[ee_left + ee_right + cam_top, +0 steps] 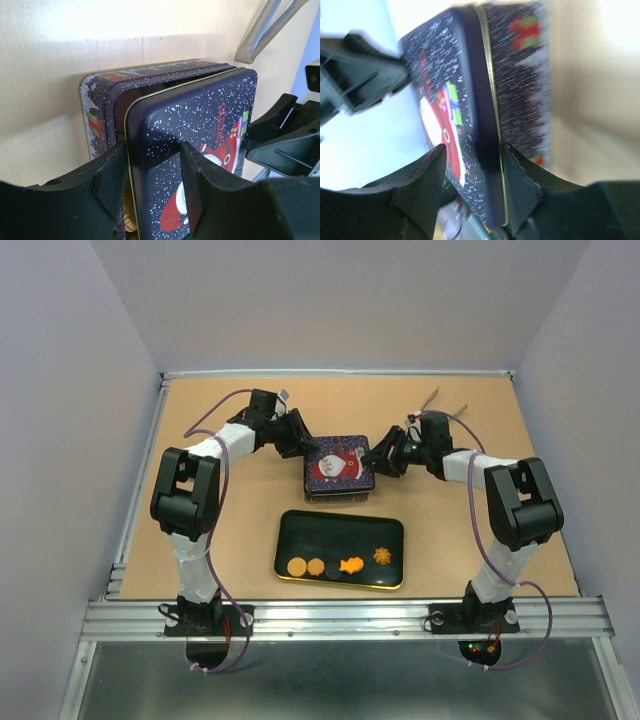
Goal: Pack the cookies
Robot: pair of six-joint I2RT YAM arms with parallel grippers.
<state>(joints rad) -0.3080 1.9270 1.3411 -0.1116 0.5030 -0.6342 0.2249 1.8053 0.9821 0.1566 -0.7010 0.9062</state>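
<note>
Your left arm reaches forward and inward, elbow raised, wrist turned toward the middle of the table (230, 540). Its gripper (305, 447) meets the left edge of the lid (340, 465). Your right arm mirrors it, forearm angled in from the right, with its gripper (383, 455) at the lid's right edge.

In the left wrist view the left gripper (152, 170) is clamped on the lid (200, 120). One finger (112, 175) is tucked under the rim and the other lies on the top face. In the right wrist view the right gripper (472, 170) straddles the lid's (435, 100) rim at a middling spread. That picture is blurred, so you cannot tell whether it grips or stands just off.

The lid is a rounded square of painted metal, dark blue with white flecks and a red-and-white Santa. A thin gold bead runs round its edge. It sits skewed on the tin (100, 110), which has the same print on its sides and is worn pale at the corners.

The cookies (350, 565) lie in a row along the near side of a glossy black tray (300, 525), just in front of the tin. You can see two orange-tan rounds, an orange fish and a spiky brownish one. A dark one among them is hard to make out.

Metal tongs (445, 400) lie at the far right of the table.
</note>
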